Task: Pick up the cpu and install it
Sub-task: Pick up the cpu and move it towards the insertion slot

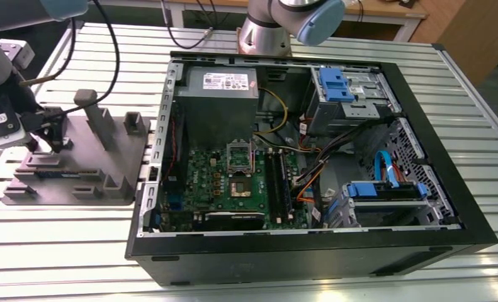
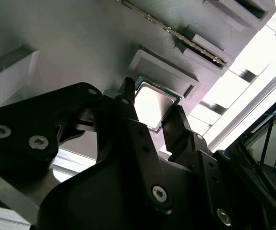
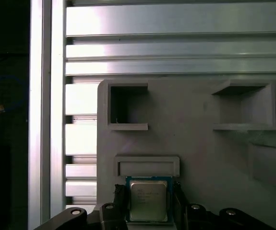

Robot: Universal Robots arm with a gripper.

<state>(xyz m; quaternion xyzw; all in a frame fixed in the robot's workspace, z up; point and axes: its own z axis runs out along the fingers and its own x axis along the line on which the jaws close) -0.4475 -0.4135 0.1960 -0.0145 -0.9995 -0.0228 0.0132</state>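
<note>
The cpu [image 3: 148, 200] is a small square chip with a silvery top, lying on the grey fixture tray [image 3: 200, 143] beside a raised rectangular frame. In both wrist views my gripper [image 3: 148, 203] has one black finger against each side edge of the chip, shut on it. The second wrist view shows the cpu [image 2: 152, 101] between the fingers [image 2: 127, 98], low on the tray. In the exterior view my gripper [image 1: 51, 143] is down on the tray [image 1: 106, 163] at the exterior view's left. The open socket [image 1: 238, 165] sits on the green motherboard inside the computer case.
The open black computer case [image 1: 316, 251] fills the middle of the slatted metal table [image 1: 475, 119]. A grey power supply [image 1: 219, 88], blue drive brackets [image 1: 337, 85] and loose cables are inside. Upright posts [image 1: 89, 107] rise from the tray near my gripper. A second arm base [image 1: 265, 31] stands behind the case.
</note>
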